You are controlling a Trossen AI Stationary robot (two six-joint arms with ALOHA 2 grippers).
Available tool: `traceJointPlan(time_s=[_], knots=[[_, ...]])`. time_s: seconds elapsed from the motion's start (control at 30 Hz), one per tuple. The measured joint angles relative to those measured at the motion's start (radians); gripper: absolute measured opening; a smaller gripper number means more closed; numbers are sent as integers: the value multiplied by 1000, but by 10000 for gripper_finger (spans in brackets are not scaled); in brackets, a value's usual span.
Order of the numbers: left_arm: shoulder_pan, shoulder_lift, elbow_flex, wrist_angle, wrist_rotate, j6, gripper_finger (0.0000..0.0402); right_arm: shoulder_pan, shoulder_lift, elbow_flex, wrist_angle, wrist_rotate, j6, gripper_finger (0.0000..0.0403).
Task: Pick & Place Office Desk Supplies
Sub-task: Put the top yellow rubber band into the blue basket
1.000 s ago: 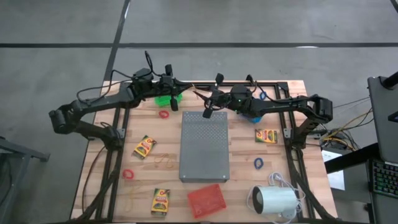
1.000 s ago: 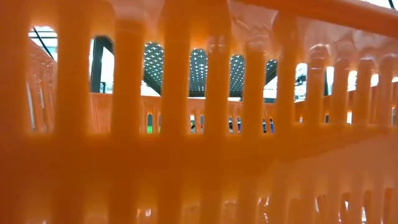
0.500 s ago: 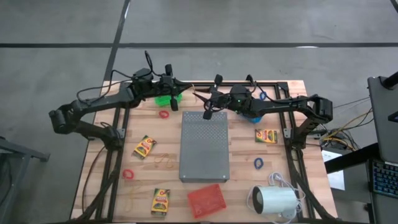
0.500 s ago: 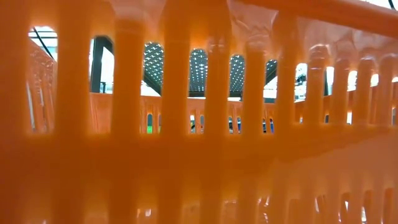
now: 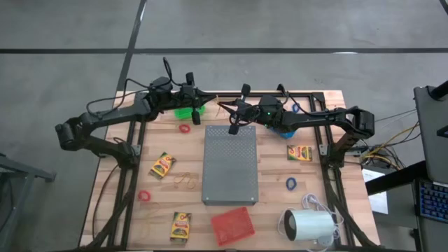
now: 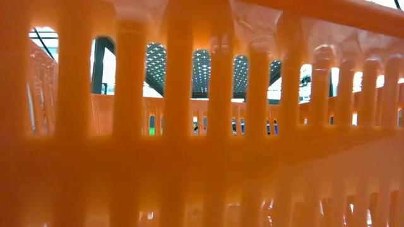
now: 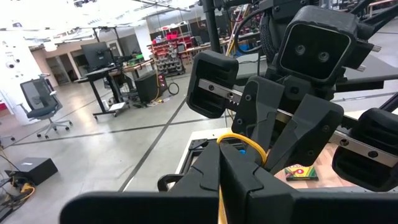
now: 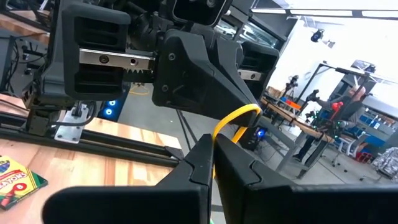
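- Nearest the front edge: a yellow crayon box (image 5: 181,226), the red basket (image 5: 233,225) and the white cylinder (image 5: 309,226).
- Mid-table, the grey perforated slab (image 5: 231,165), with a tan rubber band (image 5: 186,181) and another crayon box (image 5: 162,165) to its left, and a blue ring (image 5: 290,183) and a third box (image 5: 299,152) to its right.
- At the far edge both arms meet nose to nose above the table.
- Left gripper (image 7: 219,163) is clamped on a yellow rubber band (image 7: 241,144).
- Right gripper (image 8: 213,154) is pinched shut on the same band, whose loop arches between the two.
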Motion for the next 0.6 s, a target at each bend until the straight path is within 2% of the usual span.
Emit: traceJointPlan(time_s=[0.37, 0.6], knots=[[0, 0, 0, 0, -1, 0, 4, 0, 0, 0, 0, 7, 0, 9], [0, 0, 0, 0, -5, -1, 53, 0, 0, 0, -8, 8, -1, 8]])
